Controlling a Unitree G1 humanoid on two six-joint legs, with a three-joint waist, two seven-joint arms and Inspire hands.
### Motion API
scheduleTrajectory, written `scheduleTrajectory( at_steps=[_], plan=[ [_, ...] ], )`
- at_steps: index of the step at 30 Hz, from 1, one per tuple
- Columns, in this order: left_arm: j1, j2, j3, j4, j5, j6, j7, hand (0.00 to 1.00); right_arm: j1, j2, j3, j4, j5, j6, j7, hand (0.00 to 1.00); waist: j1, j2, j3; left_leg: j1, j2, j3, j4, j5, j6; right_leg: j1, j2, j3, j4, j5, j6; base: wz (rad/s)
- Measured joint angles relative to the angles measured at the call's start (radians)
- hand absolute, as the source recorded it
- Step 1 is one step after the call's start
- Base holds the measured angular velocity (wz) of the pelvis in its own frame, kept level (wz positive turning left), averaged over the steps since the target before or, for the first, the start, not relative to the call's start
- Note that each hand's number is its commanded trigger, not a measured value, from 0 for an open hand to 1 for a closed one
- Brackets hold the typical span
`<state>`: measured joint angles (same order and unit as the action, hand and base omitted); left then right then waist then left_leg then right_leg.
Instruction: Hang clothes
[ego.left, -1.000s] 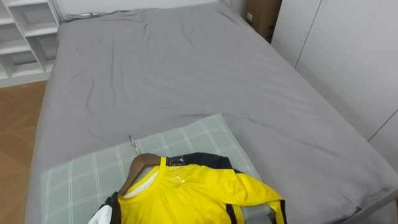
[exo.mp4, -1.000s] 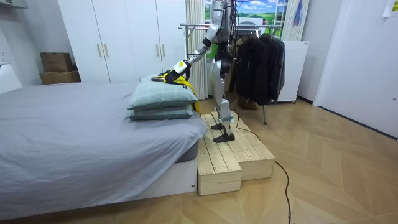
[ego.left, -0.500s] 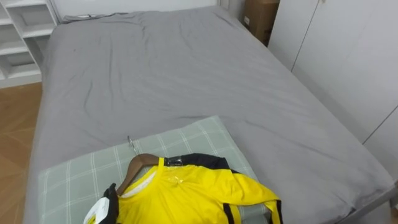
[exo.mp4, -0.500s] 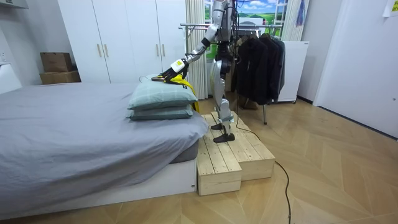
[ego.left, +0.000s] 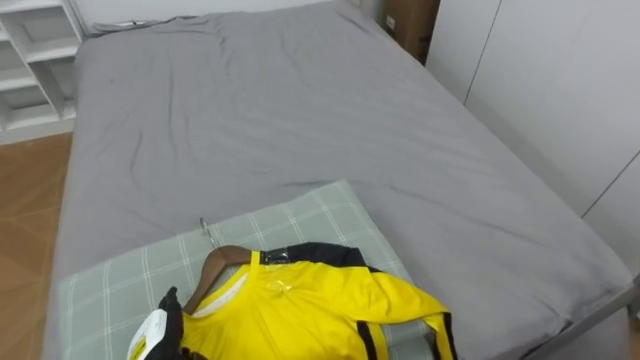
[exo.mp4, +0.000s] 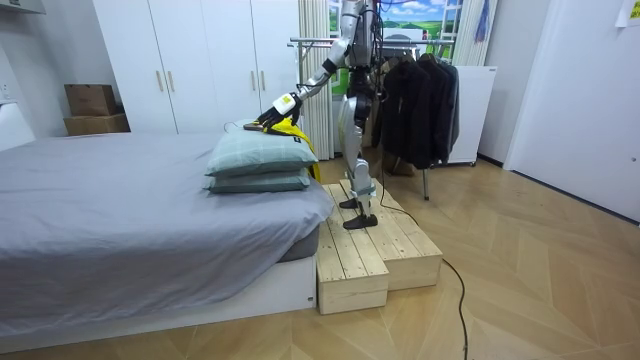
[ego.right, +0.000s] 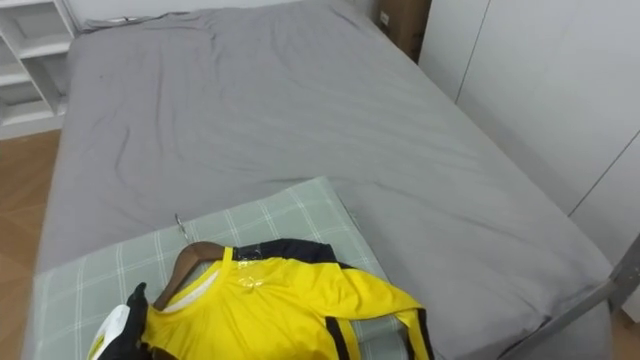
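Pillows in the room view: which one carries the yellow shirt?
The upper pillow, light green, stacked on the darker lower pillow; the yellow shirt lies on its top.

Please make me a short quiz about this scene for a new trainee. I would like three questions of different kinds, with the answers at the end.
1. True or false: the yellow shirt already has a wooden hanger in its collar.
2. Multiple choice: the shirt lies on A) the bare floor, B) a green checked pillow, C) a chair.
3. Short answer: in the room view, what does the robot stand on beside the pillow end of the bed?

Key
1. True.
2. B.
3. A wooden platform.
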<state>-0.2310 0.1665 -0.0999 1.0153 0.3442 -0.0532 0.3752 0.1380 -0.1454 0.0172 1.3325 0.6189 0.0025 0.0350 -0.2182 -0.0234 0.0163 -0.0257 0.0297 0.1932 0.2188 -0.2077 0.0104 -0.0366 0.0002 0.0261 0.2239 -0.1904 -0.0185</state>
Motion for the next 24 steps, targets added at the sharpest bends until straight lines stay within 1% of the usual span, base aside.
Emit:
scheduleTrajectory(
  at_steps=[10,14,18,24],
  plan=[
    [-0.038,0.002,0.001,0.000,0.000,0.002,-0.002,0.00,-0.002,0.000,0.000,0.002,-0.001,0.000,0.002,0.00,0.000,-0.002,-0.0014,0.001,0.001,0.005,0.000,0.000,0.000,-0.001,0.000,0.002,-0.002,0.000,0.000,0.00],
    [-0.066,0.012,0.001,0.040,0.000,0.005,-0.015,0.00,-0.002,-0.003,0.002,0.005,0.002,0.006,0.001,0.00,0.004,-0.001,-0.0029,0.001,0.001,0.005,0.000,0.000,0.000,-0.001,0.000,0.001,-0.003,0.000,0.000,0.00],
    [-0.070,0.013,0.001,0.071,0.000,0.011,-0.019,0.00,-0.002,-0.004,0.006,0.007,0.009,0.012,-0.001,0.00,0.006,-0.003,-0.0063,0.001,0.001,0.005,0.001,0.000,0.000,-0.001,0.000,0.001,-0.003,0.000,0.000,0.00],
    [-0.071,0.013,0.001,0.115,0.000,0.015,-0.036,0.00,-0.010,-0.004,0.008,0.007,0.010,0.012,-0.001,0.00,0.004,-0.007,-0.0086,0.000,0.001,0.005,0.001,0.000,0.000,-0.001,-0.001,0.000,-0.003,0.000,0.000,0.00]
  ],
)
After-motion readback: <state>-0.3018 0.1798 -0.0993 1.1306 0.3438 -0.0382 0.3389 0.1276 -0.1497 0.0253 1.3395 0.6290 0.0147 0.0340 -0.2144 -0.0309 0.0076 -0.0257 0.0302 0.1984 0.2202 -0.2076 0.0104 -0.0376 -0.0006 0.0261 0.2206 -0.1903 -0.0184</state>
